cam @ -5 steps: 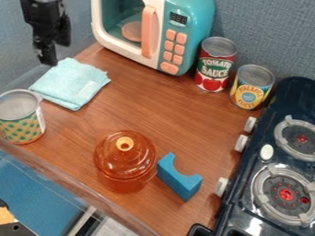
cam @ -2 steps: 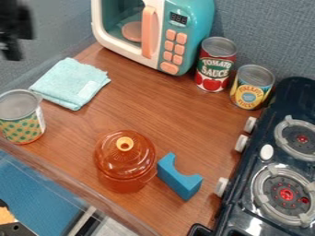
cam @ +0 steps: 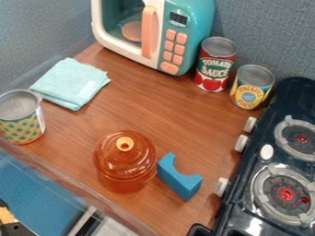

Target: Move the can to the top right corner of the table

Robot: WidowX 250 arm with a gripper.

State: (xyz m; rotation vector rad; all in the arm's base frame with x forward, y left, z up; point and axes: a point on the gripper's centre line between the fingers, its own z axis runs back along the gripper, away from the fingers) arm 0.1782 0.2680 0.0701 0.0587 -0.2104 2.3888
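Three cans stand upright on the brown wooden table (cam: 178, 115). One with a yellow and green dotted label (cam: 21, 117) is at the left edge. A red tomato sauce can (cam: 215, 64) stands at the upper right, beside the toy microwave. Just right of it is a yellow pineapple can (cam: 252, 87), close to the stove's corner.
A teal toy microwave (cam: 184, 23) is at the back, a folded light-blue cloth (cam: 71, 83) at the left. An orange transparent lidded pot (cam: 125, 161) and a blue arch block (cam: 179, 177) sit at the front centre. The dark stove (cam: 243, 184) runs along the right.
The gripper, at the upper left in the earlier frames, moved further left and out of the view. The cans, cloth, pot and block have kept their places.
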